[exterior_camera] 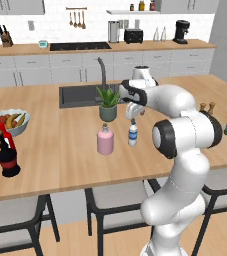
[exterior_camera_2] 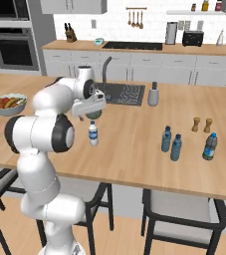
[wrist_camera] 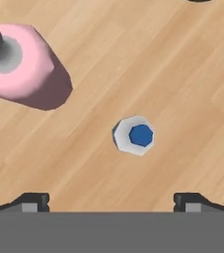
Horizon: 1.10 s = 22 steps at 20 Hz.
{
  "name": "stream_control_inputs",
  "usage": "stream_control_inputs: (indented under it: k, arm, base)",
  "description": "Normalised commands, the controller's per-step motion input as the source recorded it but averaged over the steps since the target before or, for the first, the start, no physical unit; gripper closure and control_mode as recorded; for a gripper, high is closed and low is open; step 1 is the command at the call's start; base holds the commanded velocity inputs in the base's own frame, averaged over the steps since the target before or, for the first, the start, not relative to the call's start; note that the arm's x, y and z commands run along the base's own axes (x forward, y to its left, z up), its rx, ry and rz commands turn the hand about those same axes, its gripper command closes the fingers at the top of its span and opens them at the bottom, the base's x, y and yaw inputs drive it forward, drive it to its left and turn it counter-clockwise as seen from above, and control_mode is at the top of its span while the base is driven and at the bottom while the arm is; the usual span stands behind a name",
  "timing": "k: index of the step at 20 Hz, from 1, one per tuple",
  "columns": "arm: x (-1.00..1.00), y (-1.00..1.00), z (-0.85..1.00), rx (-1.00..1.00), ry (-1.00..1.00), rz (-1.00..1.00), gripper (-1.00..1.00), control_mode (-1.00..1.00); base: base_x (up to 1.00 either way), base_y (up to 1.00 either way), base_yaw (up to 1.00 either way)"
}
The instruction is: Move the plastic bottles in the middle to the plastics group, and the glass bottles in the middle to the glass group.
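Directly beneath the tool (exterior_camera: 132, 119), whose fingers stand spread wide and pinch nothing, the slim clear-white plastic bottle (wrist_camera: 134, 135) stands upright on the smooth wood-grain worktop (exterior_camera: 60, 150), its blue cap facing straight up at the hand. Just beside it sits the squat pale-pink glass bottle (exterior_camera: 105, 140), cylindrical with a narrow neck. Well off from the tool, a pale bowl (exterior_camera: 7, 122) holds fruit, with the round-bellied black-and-red bottle (exterior_camera: 7, 155) in front of it.

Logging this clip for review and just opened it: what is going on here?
The white arm's gripper hangs open above the slim clear-white bottle with a blue cap on the wooden island counter, holding nothing. The squat pale-pink bottle stands beside it. The dark red-banded bottle stands far to one side, the blue-capped water bottles to the other.
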Motion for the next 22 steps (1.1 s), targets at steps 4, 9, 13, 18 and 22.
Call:
stream_control_inputs:
  k: [4,9,13,18,22]
  arm:
    - [0.32,0.01,-0.36,0.01,-0.03,0.00,-1.00,-1.00]
    - [0.29,0.03,-0.09,0.01,-0.03,-0.01,-1.00,-1.00]
    - [0.15,0.01,0.00,0.00,0.03,-0.06,-1.00,-1.00]
    - [0.00,0.00,-0.09,0.00,0.07,-0.01,-1.00,-1.00]
    - [0.00,0.00,-0.47,0.00,0.00,0.00,-1.00,-1.00]
  base:
    - [0.00,0.00,0.00]
    - [0.00,0.00,0.00]
    - [0.00,0.00,0.00]
    - [0.00,0.00,0.00]
    - [0.00,0.00,0.00]
